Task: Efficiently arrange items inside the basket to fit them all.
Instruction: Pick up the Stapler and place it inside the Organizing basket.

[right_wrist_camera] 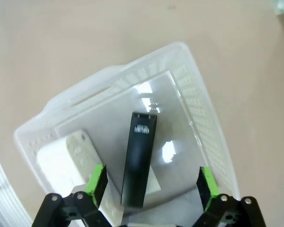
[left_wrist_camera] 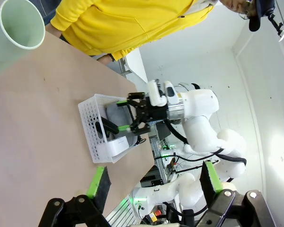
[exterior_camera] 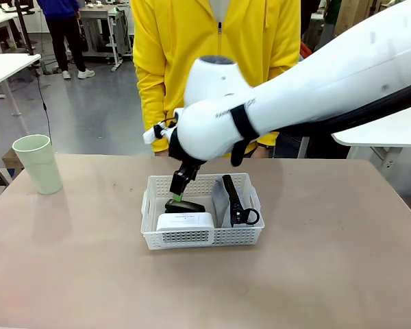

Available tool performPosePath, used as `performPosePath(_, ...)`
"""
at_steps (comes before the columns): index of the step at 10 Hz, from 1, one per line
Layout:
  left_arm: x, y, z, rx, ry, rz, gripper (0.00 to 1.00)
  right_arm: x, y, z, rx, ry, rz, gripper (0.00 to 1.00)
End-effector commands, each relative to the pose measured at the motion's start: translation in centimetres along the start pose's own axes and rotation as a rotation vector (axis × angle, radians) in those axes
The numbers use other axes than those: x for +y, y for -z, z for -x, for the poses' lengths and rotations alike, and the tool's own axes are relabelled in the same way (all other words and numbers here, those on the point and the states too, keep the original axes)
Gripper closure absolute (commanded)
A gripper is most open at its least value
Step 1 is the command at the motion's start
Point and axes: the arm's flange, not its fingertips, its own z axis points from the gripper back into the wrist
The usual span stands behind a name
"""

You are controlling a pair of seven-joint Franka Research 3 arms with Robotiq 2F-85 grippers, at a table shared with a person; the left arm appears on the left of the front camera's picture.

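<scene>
The white basket (exterior_camera: 149, 205) sits mid-table. Inside it, a small white box (exterior_camera: 185, 221) lies at the front left with the black stapler (exterior_camera: 186, 205) just behind it. The grey pouch (exterior_camera: 221, 199) stands on edge along the right side, the black scissors against it with their ring handle (exterior_camera: 246, 217) toward me. My right gripper (exterior_camera: 179, 197) hangs open just above the stapler (right_wrist_camera: 139, 158), whose near end lies free between the spread fingers (right_wrist_camera: 97, 180) on the basket floor. The pale green cup (exterior_camera: 38, 163) stands at the far left of the table, outside the basket. My left gripper (left_wrist_camera: 154, 182) is open and holds nothing, well away from the basket (left_wrist_camera: 92, 127).
A person in a yellow jacket (exterior_camera: 216, 48) stands at the far edge, right behind the basket. Bare tabletop (exterior_camera: 329, 260) surrounds the basket on all sides. My right arm (exterior_camera: 315, 89) reaches in from the upper right, over the far right of the table.
</scene>
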Motion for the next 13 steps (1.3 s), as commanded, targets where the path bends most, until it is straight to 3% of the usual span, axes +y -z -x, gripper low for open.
performPosePath(1,-0.2,0.1,0.0,-0.018,0.022,0.025,0.00,-0.7,-5.6,6.4,-0.057,0.002,-0.117,0.00)
performPosePath(3,-0.2,0.1,0.0,-0.018,0.022,0.025,0.00,-3.3,-9.3,12.7,-0.109,0.067,-0.326,0.00)
performPosePath(4,-0.2,0.1,0.0,-0.018,0.022,0.025,0.00,-4.7,-10.5,16.2,-0.183,0.144,-0.399,0.00)
performPosePath(7,-0.2,0.1,0.0,-0.018,0.022,0.025,0.00,-6.8,-12.7,27.6,-0.421,0.505,-0.477,0.00)
performPosePath(9,-0.2,0.1,0.0,-0.018,0.022,0.025,0.00,-7.8,-11.0,36.3,-0.574,0.744,-0.593,0.00)
performPosePath(10,-0.2,0.1,0.0,-0.018,0.022,0.025,0.00,-7.6,-9.3,39.9,-0.694,0.793,-0.637,0.00)
performPosePath(13,-0.2,0.1,0.0,-0.018,0.022,0.025,0.00,-6.2,-4.1,46.7,-0.930,0.912,-0.695,0.00)
